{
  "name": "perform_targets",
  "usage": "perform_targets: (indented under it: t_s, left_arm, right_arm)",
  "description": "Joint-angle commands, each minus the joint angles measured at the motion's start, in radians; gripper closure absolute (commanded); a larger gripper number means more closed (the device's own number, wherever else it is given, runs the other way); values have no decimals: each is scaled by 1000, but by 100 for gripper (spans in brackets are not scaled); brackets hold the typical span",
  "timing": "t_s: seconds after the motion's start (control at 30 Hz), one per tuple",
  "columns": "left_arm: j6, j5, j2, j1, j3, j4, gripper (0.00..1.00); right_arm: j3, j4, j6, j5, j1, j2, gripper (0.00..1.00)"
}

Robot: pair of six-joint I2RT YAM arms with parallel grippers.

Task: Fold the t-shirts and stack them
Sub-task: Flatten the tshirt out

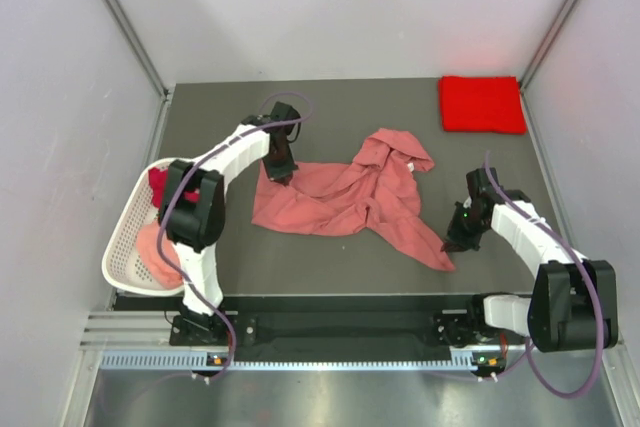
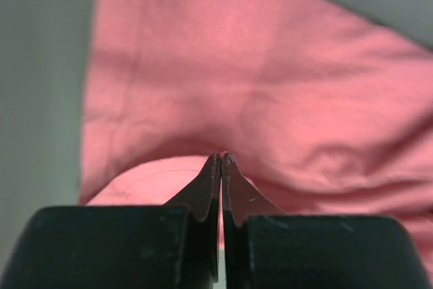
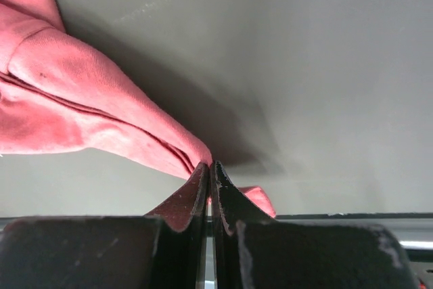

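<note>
Clamps fully shut with the left gripper (image 1: pixel 281 175) on the far left edge of the salmon pink t-shirt (image 1: pixel 340 197), crumpled mid-table, and likewise with the right gripper (image 1: pixel 455 244) on its near right tip. Pinched at opposite ends, probably to stretch it flat for folding. Already folded at the far right corner: bright red t-shirt (image 1: pixel 482 104). Waiting in the white basket (image 1: pixel 125 237): dark crimson t-shirt (image 1: pixel 157 185).

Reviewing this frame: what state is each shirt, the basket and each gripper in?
Salmon pink shirt: unfolded, crumpled, pinched at two ends.
Red shirt: folded, at the far right corner.
Basket: holds a bunched crimson shirt and pale pink shirt.
Left gripper: shut on the salmon pink shirt.
Right gripper: shut on the salmon pink shirt.
</note>
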Motion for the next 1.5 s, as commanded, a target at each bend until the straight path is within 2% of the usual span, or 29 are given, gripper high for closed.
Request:
perform_targets:
  t_s: [0.0, 0.13, 0.4, 0.53, 0.63, 0.73, 0.87, 0.97, 1.13, 1.2, 1.27, 1.43, 1.47]
  left_arm:
    - [21, -90, -226, 0, -7, -49, 100]
    - [16, -91, -360, -1, -99, -45, 100]
    - [-31, -115, -662, -1, -288, -125, 100]
    - [-79, -37, -841, -1, -432, -122, 100]
    - [-133, 36, -909, -1, -590, -97, 100]
    - [-171, 106, -933, -1, -746, -62, 100]
    - [-173, 98, -943, -1, -829, -33, 100]
    - [-154, 71, -938, -1, -856, -16, 100]
    - [-180, 104, -901, -1, -888, 53, 100]
    - [-197, 104, -871, -1, -889, 58, 96]
    - [-203, 101, -851, -1, -891, 61, 82]
    - [-209, 107, -838, -1, -908, 66, 68]
    - [-211, 107, -838, -1, -909, 63, 61]
  right_arm:
    - [59, -24, -11, 36, -11, -10, 100]
    - [82, -50, -41, 93, -13, 6, 100]
    - [133, -66, -60, 108, -13, -10, 100]
    - [130, -66, -69, 91, -13, -25, 100]
    - [128, -60, -86, 94, -13, -39, 100]
    - [122, -63, -97, 87, -11, -41, 100]
    - [113, -61, -98, 73, -5, -44, 100]
    - [113, -57, -101, 70, -2, -54, 100]
    - [114, -57, -103, 70, -1, -59, 100]
    - [113, -58, -103, 67, -1, -59, 100]
    - [113, -58, -101, 65, -1, -57, 100]
    - [111, -55, -101, 62, -1, -51, 100]
    - [110, -53, -103, 64, -1, -51, 100]
